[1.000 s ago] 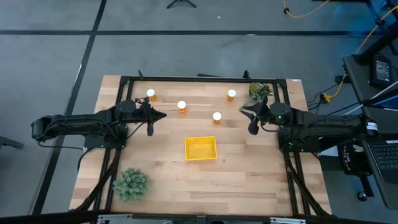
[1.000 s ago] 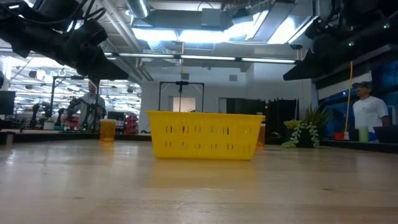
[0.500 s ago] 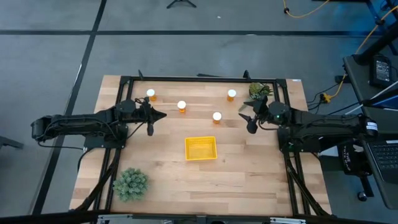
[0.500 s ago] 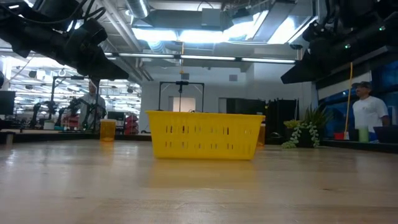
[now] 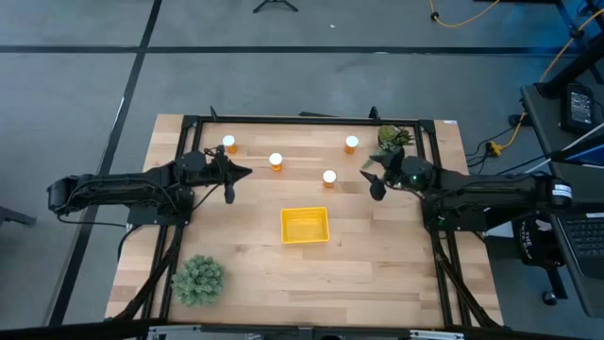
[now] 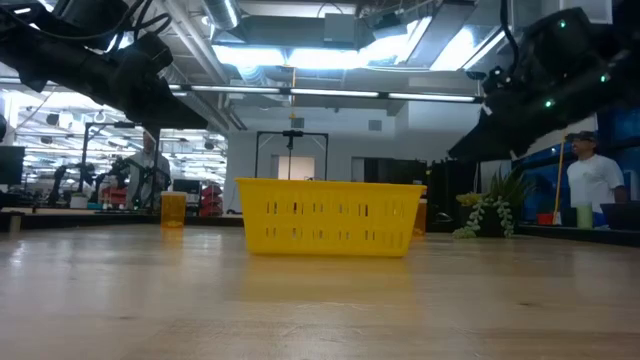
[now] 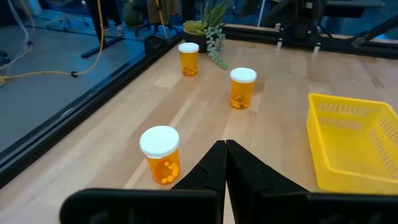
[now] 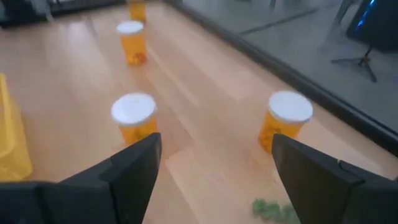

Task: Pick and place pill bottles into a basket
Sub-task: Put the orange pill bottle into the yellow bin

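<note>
Four orange pill bottles with white caps stand upright on their bases on the wooden table: one at the far left (image 5: 229,144), one beside it (image 5: 276,161), one mid-table (image 5: 329,177) and one far right (image 5: 351,144). The yellow basket (image 5: 305,226) sits at the table's middle. My right gripper (image 5: 374,177) hovers open just right of the mid-table bottle (image 8: 134,118), with the far-right bottle (image 8: 286,121) also ahead of it. My left gripper (image 5: 243,175) hangs shut above the table, left of the second bottle (image 7: 160,155).
A green spiky plant (image 5: 394,139) stands by the far-right bottle, close behind my right gripper. Another plant (image 5: 198,279) sits at the near left corner. A black frame (image 5: 311,120) rims the table. People (image 6: 592,180) stand in the room beyond.
My right gripper has spread its fingers and moved a little toward the table's left edge, closer to the mid-table bottle.
</note>
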